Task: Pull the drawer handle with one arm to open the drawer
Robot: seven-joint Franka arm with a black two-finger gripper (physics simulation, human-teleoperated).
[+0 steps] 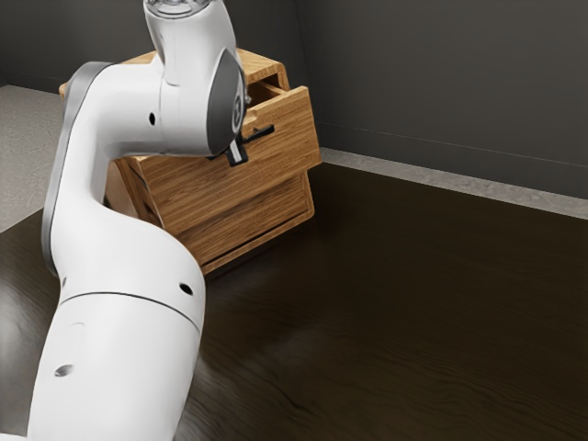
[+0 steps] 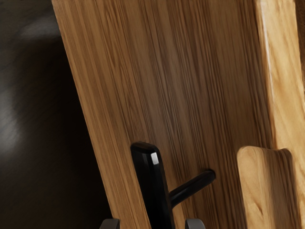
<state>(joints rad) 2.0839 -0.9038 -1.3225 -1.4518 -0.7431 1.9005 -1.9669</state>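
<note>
Gripper [image 1: 237, 150] straddles the black handle [image 2: 151, 181] of the top drawer [image 1: 280, 124], its fingers [image 2: 110, 223] spread to either side of the bar with a gap on each, pinching nothing. The drawer stands partly out of the cabinet [image 1: 220, 207], directly ahead of the gripper. The pull looks half done. The next move calls for a straight draw back from the cabinet, bar hooked between the fingers.
</note>
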